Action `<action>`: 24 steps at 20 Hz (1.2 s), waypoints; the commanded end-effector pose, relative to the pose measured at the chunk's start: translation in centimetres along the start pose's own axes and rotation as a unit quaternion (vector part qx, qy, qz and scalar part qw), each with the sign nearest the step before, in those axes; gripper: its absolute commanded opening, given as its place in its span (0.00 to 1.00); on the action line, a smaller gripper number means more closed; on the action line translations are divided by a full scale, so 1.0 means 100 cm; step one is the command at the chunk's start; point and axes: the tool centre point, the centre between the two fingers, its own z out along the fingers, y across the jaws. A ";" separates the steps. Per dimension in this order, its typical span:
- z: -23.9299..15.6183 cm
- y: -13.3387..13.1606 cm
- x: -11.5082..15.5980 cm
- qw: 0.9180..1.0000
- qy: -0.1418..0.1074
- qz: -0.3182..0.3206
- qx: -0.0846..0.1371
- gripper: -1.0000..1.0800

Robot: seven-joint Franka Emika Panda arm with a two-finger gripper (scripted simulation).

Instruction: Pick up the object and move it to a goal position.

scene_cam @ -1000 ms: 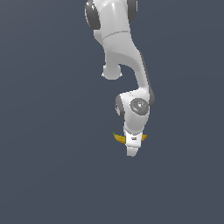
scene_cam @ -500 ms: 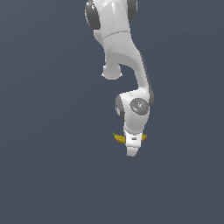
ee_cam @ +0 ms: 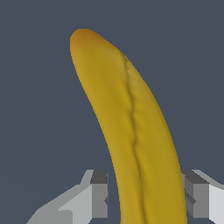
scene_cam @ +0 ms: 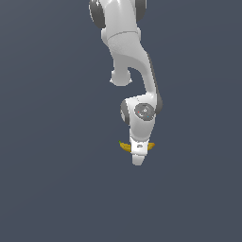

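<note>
Exterior view: the white arm (scene_cam: 127,52) enters from the top centre of the frame, bends at an elbow slightly left of centre, then runs down through the round wrist joint (scene_cam: 143,111) just right of centre. The gripper (scene_cam: 137,159) points straight down, in the lower middle of the frame.

The banana (scene_cam: 125,146) lies crosswise behind the gripper; a yellow end shows on each side of the white gripper body, the one toward the exterior view's left being longer. The surface below is plain dark grey; whether the banana rests on it or is lifted cannot be told.

Wrist view: the banana (ee_cam: 131,127) fills the frame centre, curving from the lower edge to an orange-tinted tip at upper left. One finger (ee_cam: 99,194) sits just beside each flank. The gripper is spread around the banana; on one side a thin gap shows, on the other side contact is unclear.
</note>
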 end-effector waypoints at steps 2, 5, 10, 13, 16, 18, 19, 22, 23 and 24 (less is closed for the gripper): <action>-0.002 -0.009 -0.016 1.000 0.000 0.001 -0.001 0.00; -0.004 -0.020 -0.035 1.000 0.000 0.001 -0.001 0.00; -0.007 -0.046 -0.077 1.000 0.000 0.001 0.000 0.00; -0.009 -0.060 -0.102 1.000 0.000 0.001 0.000 0.00; -0.011 -0.074 -0.125 1.000 0.000 0.001 0.000 0.00; -0.012 -0.082 -0.139 1.000 0.000 0.001 0.000 0.00; -0.012 -0.085 -0.146 1.000 0.000 0.001 0.000 0.00; -0.013 -0.094 -0.162 1.000 0.000 0.001 0.000 0.00; -0.014 -0.096 -0.166 1.000 0.000 0.001 0.000 0.00; -0.014 -0.098 -0.170 1.000 0.000 0.001 0.000 0.00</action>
